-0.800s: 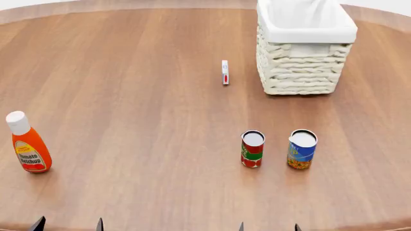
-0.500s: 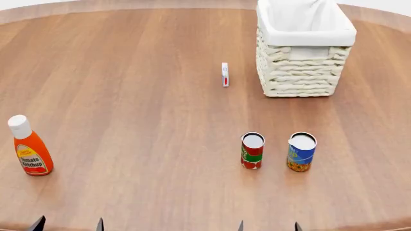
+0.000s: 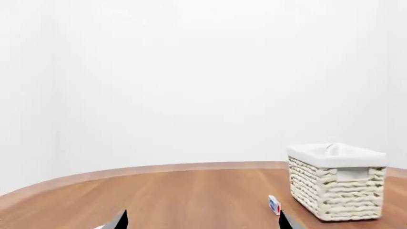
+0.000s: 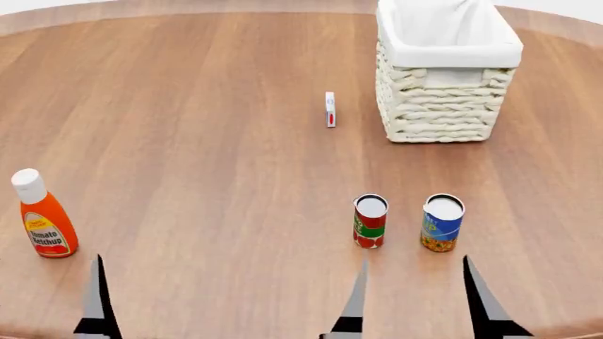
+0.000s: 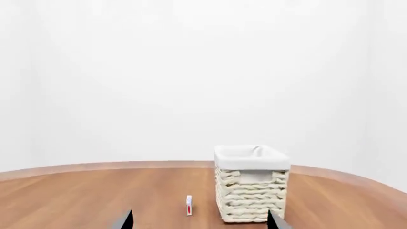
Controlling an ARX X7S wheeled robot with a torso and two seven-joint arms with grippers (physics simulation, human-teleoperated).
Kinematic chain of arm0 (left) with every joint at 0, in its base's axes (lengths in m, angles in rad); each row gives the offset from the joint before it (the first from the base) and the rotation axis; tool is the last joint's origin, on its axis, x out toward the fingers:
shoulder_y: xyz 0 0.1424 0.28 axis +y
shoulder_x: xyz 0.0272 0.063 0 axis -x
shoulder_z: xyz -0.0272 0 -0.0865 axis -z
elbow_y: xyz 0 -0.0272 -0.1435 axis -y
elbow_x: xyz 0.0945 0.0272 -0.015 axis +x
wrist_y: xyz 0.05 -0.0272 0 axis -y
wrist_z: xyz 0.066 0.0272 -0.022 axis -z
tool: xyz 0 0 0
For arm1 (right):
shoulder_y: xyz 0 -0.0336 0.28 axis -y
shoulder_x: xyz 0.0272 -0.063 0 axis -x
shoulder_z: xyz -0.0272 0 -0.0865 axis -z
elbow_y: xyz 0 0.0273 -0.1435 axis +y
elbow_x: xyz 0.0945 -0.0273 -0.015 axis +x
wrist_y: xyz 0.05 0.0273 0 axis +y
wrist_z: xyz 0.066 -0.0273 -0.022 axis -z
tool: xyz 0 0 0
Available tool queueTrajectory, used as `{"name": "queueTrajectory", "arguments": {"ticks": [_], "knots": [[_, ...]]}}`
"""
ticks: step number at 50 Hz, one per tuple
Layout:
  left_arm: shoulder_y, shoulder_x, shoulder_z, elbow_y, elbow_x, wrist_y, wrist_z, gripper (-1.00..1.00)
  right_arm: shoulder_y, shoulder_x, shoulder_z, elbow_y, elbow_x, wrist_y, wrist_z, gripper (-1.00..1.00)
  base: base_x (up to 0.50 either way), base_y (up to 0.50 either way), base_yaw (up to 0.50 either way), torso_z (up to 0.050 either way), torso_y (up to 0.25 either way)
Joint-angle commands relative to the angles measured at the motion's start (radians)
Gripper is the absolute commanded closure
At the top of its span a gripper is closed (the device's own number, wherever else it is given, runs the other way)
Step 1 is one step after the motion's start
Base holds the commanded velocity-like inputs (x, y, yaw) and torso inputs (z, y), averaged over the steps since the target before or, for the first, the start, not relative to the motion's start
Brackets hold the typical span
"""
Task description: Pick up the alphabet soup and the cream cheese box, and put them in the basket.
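Cream cheese box stands on its narrow edge on the table, near the left side of the basket but not touching it, red mark toward the robot. The basket sits at the far right of the table, with its white liner folded over the rim. Left gripper: released, with the two fingertips set wide apart in the left wrist view and nothing between them or in contact with them. Right gripper: likewise released, fingertips wide apart, holding nothing. In the head view both right fingertips rise from the near edge of the frame, just short of the two cans; only one left fingertip shows there. A red-and-green can and a blue can stand upright side by side, close together but apart, nearer the robot than the basket; their labels are too small to tell which one is the alphabet soup. A ketchup bottle stands upright at the near left, well apart from everything else. The table is round, of brown wood grain, and its curved far rim shows in both wrist views. Plain white walls lie behind. Bare wood runs between the cans and the cream cheese box, and across the table's left and centre.
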Motion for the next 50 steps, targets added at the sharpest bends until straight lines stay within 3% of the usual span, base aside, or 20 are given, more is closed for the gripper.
{"name": "queueTrajectory", "arguments": {"ticks": [1,8,36,50], "knots": [[0.025,-0.023,-0.010,0.242,0.015,0.035,-0.043,-1.00,-0.043,0.026,0.002,-0.214,0.052,-0.029,0.002,-1.00,0.00,0.00,0.00,0.000,0.000],[0.032,-0.042,0.012,0.356,0.063,-0.004,-0.050,-1.00,-0.052,0.045,0.014,-0.305,0.069,-0.023,0.014,-1.00,0.00,0.00,0.00,0.000,0.000],[0.015,-0.058,0.019,0.262,0.030,0.038,-0.086,-1.00,-0.034,0.074,-0.013,-0.304,0.075,-0.003,0.043,-1.00,0.00,0.00,0.00,0.000,0.000],[0.024,-0.068,0.024,0.245,0.019,0.053,-0.100,-1.00,-0.038,0.086,-0.029,-0.301,0.073,0.000,0.057,-1.00,0.17,0.00,0.00,0.000,0.000]]}}
